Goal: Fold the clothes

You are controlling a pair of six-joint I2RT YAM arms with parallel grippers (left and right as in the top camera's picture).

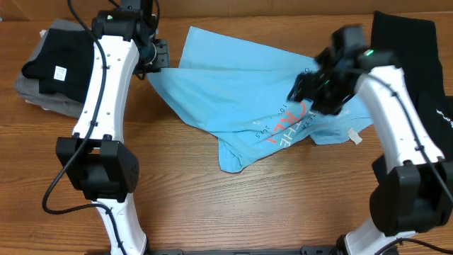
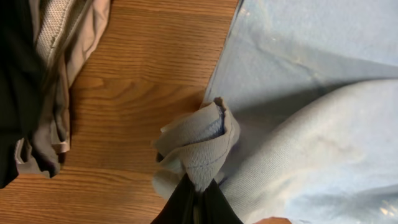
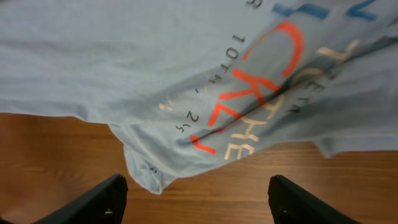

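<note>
Plain wooden table (image 1: pixel 212 212), brown grain, nothing fancy. Far left there's a grey pile (image 1: pixel 32 99) with a folded black piece (image 1: pixel 53 60) on top, white label showing. The left wrist view catches the edge of that stack, with bare wood between it and the shirt.

Next over, the left gripper (image 1: pixel 157 57) is clamped tight on the light blue T-shirt (image 1: pixel 233 92) at its left corner. Overhead you can barely make out the grip, but the wrist cam shows a bunched wad of blue hem pinched between the closed black tips, so it's definitely holding cloth.

The shirt itself lies spread and rumpled across the middle of the table, print side up.

The right gripper (image 1: pixel 311 88) hangs over the red lettering (image 3: pixel 249 93). From above it's just a dark blob, but its own cam shows both fingers (image 3: pixel 93 202) spread wide with nothing between them, shirt and table below.

Far right, a black garment (image 1: pixel 417 64) with small white lettering lies flat.
</note>
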